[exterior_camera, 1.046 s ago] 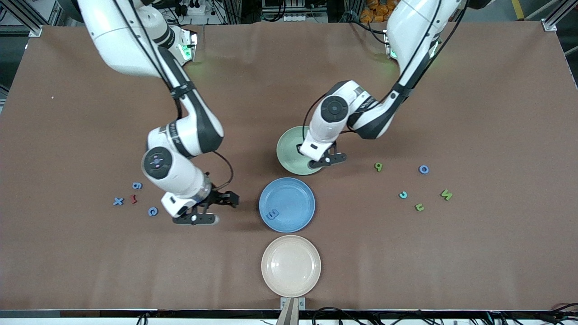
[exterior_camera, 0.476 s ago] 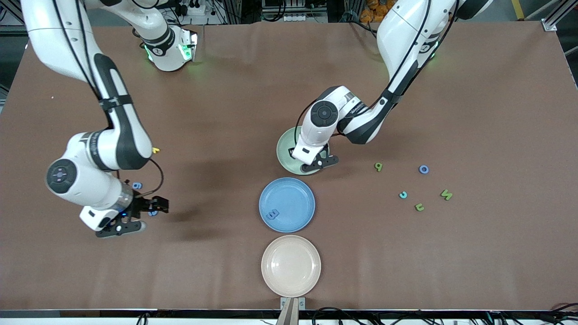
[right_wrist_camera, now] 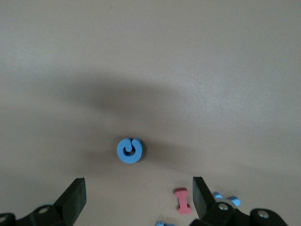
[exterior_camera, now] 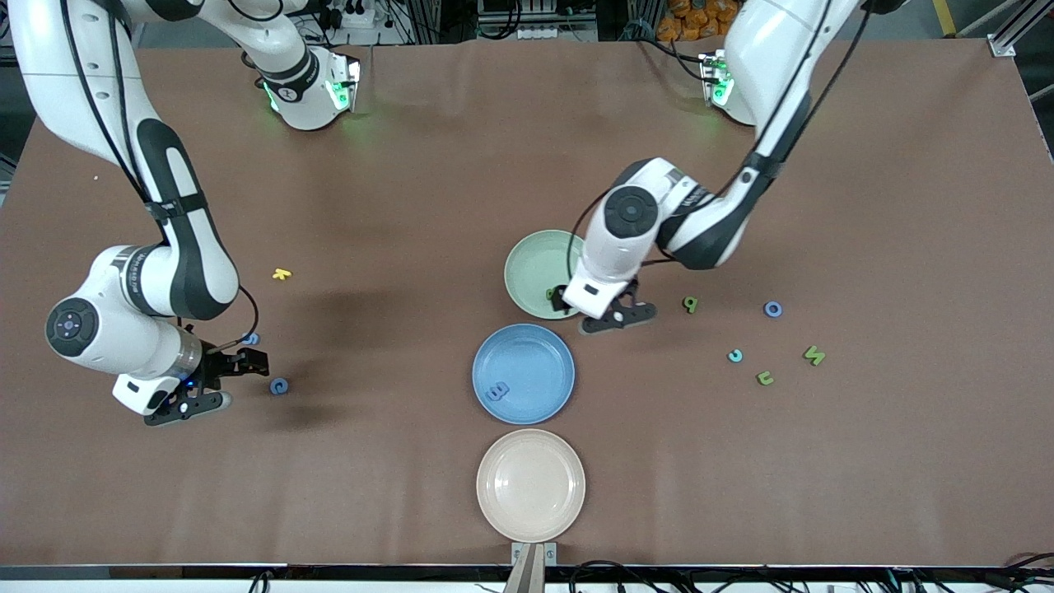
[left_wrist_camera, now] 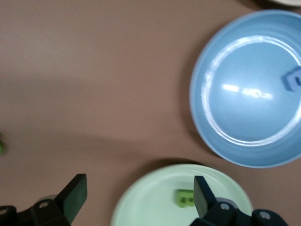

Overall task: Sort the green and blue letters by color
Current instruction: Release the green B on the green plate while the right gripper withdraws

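A flat green foam letter (left_wrist_camera: 185, 197) is seen lying in the glossy green plate (exterior_camera: 527, 272), released by the left pincer (exterior_camera: 608, 311), now spread. The right pincer (exterior_camera: 206, 383), spread, has been shifted beside a round blue letter (exterior_camera: 279, 385) on the matte tabletop (exterior_camera: 412, 181).

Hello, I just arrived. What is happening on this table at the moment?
Two arms are sorting small foam letters by color onto plates. The left claw is open at the edge of the green plate, where a green letter lies free. The blue plate holds one blue letter. The right claw is open over the table beside a round blue letter. More green and blue letters wait near the left arm's end. The cream plate holds nothing.
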{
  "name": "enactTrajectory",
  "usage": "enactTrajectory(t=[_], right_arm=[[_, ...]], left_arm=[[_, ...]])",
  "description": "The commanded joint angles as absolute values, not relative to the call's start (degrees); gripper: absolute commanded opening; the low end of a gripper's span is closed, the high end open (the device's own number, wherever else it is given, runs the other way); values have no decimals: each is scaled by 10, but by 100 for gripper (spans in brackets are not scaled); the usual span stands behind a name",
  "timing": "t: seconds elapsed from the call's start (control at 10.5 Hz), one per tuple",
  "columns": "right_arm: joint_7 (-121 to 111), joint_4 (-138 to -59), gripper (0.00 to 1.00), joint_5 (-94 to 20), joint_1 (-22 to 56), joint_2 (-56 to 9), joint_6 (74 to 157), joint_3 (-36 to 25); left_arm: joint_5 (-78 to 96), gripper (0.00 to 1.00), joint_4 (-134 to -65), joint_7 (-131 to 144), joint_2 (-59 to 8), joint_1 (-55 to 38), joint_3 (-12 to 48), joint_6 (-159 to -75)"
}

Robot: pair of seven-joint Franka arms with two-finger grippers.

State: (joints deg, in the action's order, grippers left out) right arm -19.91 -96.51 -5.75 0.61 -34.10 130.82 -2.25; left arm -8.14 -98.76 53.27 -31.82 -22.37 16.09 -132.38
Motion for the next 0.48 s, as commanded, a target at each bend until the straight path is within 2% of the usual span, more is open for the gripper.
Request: enactTrajectory(t=[0.0, 0.38], right_arm=[[-203, -998, 100, -52, 2, -370, 1403, -16], [-196, -1036, 100, -57, 10, -376, 1458, -16]], left_arm=[[-94, 100, -1003, 380, -272, -161, 163, -1261], [-125, 100, -1048, 284, -265, -129, 163, -1249]])
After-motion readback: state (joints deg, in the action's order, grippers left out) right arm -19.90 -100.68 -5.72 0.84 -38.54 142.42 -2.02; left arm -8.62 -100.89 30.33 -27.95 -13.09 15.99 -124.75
